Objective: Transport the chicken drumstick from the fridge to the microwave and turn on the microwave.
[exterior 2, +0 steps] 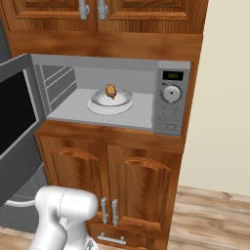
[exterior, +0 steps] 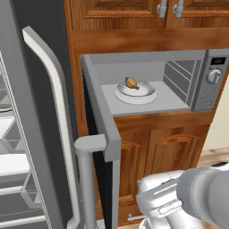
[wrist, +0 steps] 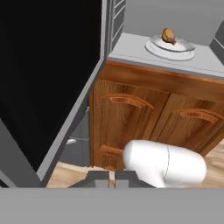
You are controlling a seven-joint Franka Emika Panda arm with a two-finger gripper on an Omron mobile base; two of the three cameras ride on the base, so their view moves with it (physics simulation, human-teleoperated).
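Note:
The chicken drumstick (exterior: 131, 82) (exterior 2: 111, 91) (wrist: 168, 35), small and golden-brown, lies on a white plate (exterior: 135, 94) (exterior 2: 110, 105) (wrist: 171, 47) inside the microwave (exterior: 203, 96) (exterior 2: 171, 117). The microwave door (exterior: 105, 129) (exterior 2: 17, 122) (wrist: 48, 78) stands swung wide open. My gripper (wrist: 111, 176) is held up in front of the wooden cabinets, above the level of the microwave's floor and well short of the microwave, its two tips pressed together with nothing between them. The fridge (exterior: 27, 134) stands at the left with its door open, showing the long curved handle (exterior: 56, 98) and white shelves (exterior: 11, 165).
The microwave's round knob (exterior: 214, 76) (exterior 2: 171, 93) and display (exterior 2: 172, 75) sit on its right panel. The door's bar handle (exterior: 87, 179) juts toward me. Wooden cabinet doors (exterior 2: 112, 185) (wrist: 144, 127) lie below the microwave, more cabinets above it. A cream wall (exterior 2: 224, 97) is at the right.

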